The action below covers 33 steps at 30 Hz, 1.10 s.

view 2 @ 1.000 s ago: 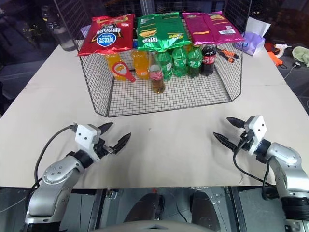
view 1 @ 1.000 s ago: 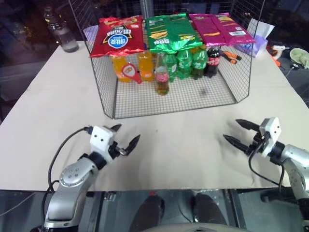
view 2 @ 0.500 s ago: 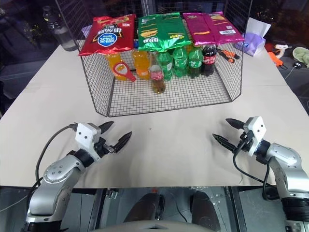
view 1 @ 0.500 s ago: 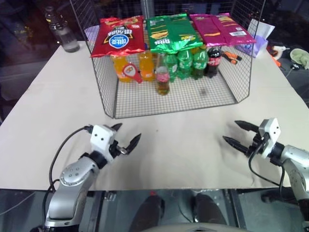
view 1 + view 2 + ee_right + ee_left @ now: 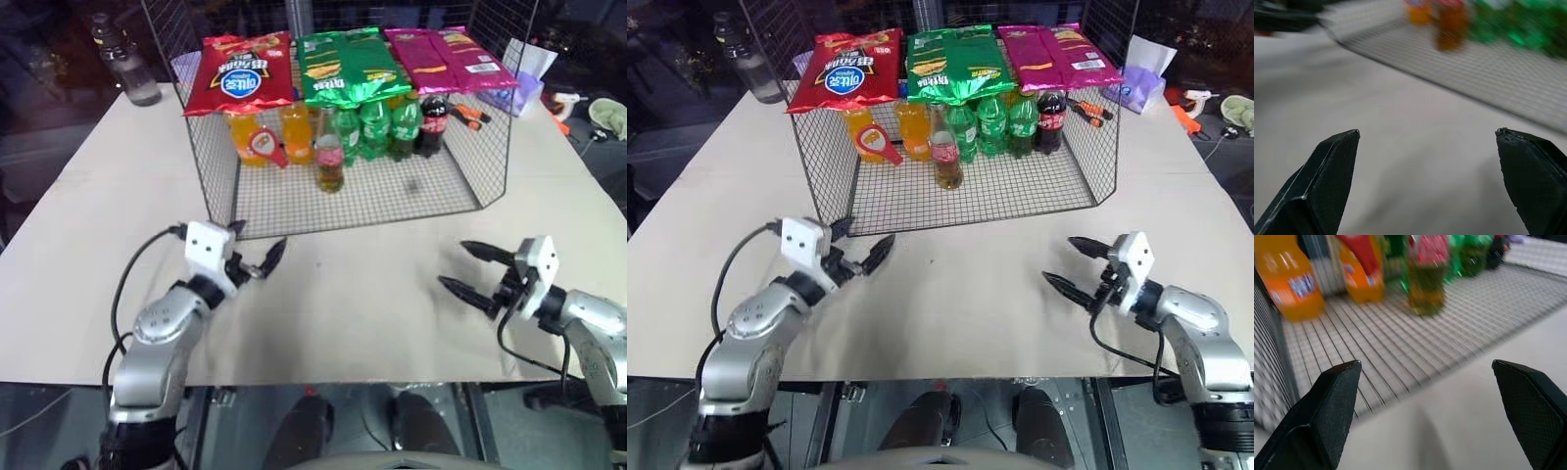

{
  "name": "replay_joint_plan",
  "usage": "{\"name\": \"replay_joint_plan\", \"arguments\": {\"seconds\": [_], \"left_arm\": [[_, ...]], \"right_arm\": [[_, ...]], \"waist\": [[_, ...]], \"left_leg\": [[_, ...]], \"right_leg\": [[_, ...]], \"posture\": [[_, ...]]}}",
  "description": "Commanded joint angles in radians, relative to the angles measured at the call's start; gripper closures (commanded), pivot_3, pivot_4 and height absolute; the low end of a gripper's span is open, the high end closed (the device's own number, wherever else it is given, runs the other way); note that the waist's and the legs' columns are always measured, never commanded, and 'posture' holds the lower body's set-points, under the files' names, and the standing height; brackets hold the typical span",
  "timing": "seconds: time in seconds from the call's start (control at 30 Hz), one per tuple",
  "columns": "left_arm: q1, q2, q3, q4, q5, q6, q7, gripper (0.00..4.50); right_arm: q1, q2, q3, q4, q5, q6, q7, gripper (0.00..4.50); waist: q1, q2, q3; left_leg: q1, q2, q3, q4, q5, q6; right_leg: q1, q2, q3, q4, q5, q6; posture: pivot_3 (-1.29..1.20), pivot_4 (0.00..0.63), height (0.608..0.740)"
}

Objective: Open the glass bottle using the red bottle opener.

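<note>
Beige table (image 5: pixel 118 196), wire basket (image 5: pixel 446 191), glass bottle (image 5: pixel 329 157) amber-filled, upright inside

No lettering can be made out for certain. At the upper left, the red snack bag (image 5: pixel 238 73) carries a blue round logo with white characters, too small to read.

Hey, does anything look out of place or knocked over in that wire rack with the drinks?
Nothing is spilled or toppled. The one oddity is the red bottle opener, propped tilted against an orange soda bottle instead of lying flat, beside the upright glass bottle.
</note>
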Motion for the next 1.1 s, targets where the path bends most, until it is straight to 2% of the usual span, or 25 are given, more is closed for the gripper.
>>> {"name": "replay_joint_plan", "arguments": {"seconds": [0.03, 0.3, 0.57, 0.73, 1.0, 1.1], "left_arm": [[-0.082, -0.004, 0.019, 0.019, 0.016, -0.004, 0.046, 0.05], [-0.288, -0.026, 0.030, 0.154, 0.026, 0.017, 0.120, 0.05], [-0.442, -0.031, -0.007, 0.395, 0.055, -0.070, 0.065, 0.05], [-0.561, -0.044, -0.015, 0.583, 0.069, -0.193, 0.022, 0.05], [-0.627, -0.050, -0.016, 0.698, 0.074, -0.276, -0.022, 0.05], [-0.628, -0.055, -0.013, 0.709, 0.068, -0.275, -0.031, 0.86]], "right_arm": [[-0.042, 0.023, -0.008, -0.105, 0.078, 0.058, -0.045, 0.00], [-0.084, 0.054, -0.018, -0.163, 0.169, 0.141, -0.096, 0.00], [-0.095, 0.068, -0.018, -0.155, 0.155, 0.123, -0.108, 0.00], [-0.080, 0.076, -0.021, -0.150, 0.141, 0.102, -0.114, 0.00], [-0.055, 0.078, -0.027, -0.145, 0.119, 0.076, -0.117, 0.00], [-0.053, 0.078, -0.026, -0.144, 0.116, 0.072, -0.118, 0.00]], "waist": [[0.000, 0.000, 0.000], [0.001, -0.002, 0.001], [0.000, -0.002, 0.001], [-0.001, -0.004, 0.002], [-0.005, -0.005, 0.003], [-0.004, -0.005, 0.003]], "left_leg": [[0.000, 0.000, 0.000, 0.000, 0.000, 0.000], [-0.002, -0.001, -0.002, 0.000, 0.001, -0.002], [-0.002, -0.003, -0.002, 0.000, 0.001, -0.002], [-0.002, -0.003, -0.003, 0.000, 0.001, -0.002], [-0.003, -0.004, -0.003, 0.001, 0.001, -0.002], [-0.004, -0.004, -0.004, 0.000, 0.001, -0.002]], "right_leg": [[0.000, 0.000, 0.000, 0.000, 0.000, 0.000], [-0.001, 0.000, -0.002, -0.001, 0.000, 0.000], [-0.001, 0.000, -0.002, -0.001, 0.000, 0.000], [-0.001, 0.000, -0.003, -0.001, 0.000, 0.000], [-0.002, -0.002, -0.003, -0.001, 0.000, 0.000], [-0.003, -0.001, -0.003, 0.000, 0.000, 0.000]], "posture": [[0.00, 0.150, 0.740], [0.00, 0.150, 0.740], [0.00, 0.150, 0.740], [0.00, 0.150, 0.740], [0.00, 0.150, 0.740], [0.00, 0.150, 0.740]]}}
